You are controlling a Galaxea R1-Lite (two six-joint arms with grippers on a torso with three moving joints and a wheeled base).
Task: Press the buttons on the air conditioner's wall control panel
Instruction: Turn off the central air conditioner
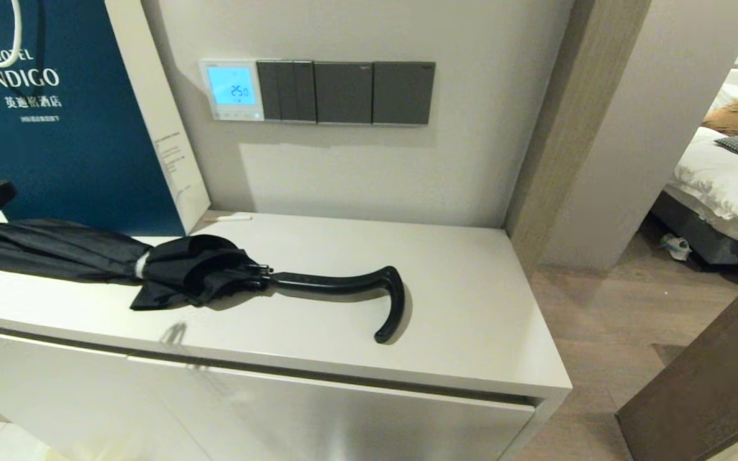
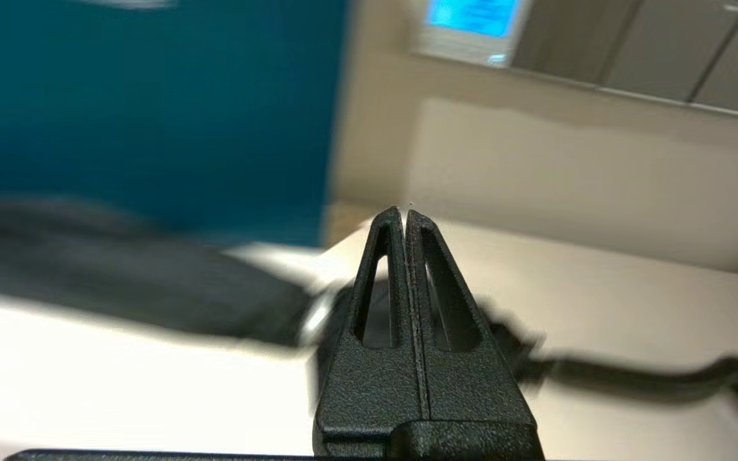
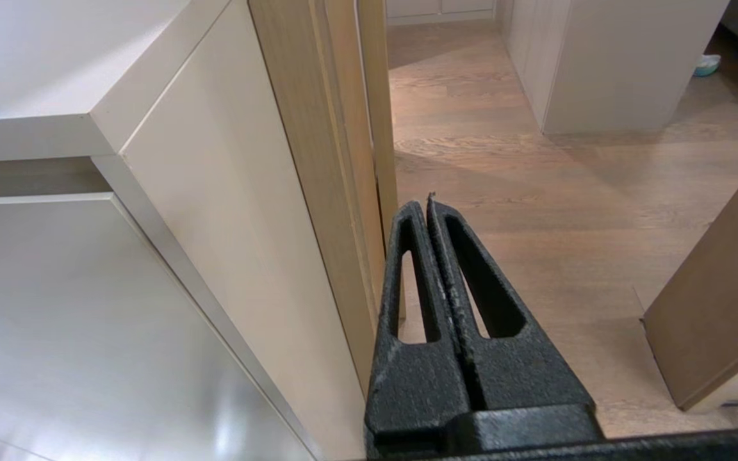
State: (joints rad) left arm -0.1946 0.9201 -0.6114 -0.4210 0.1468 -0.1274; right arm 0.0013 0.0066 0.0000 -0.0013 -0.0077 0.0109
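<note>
Lit control panel (image 1: 231, 89); buttons (image 1: 232, 116) not yet contacted. Left gripper (image 2: 405, 214) low over surface (image 1: 459, 288), jaws clenched, empty. Right gripper (image 3: 428, 205) parked, clenched. Pressing remaining.

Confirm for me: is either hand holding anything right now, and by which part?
Nothing is held. The left hand is shut on nothing above the umbrella; the right hand is shut empty over the floor.
</note>
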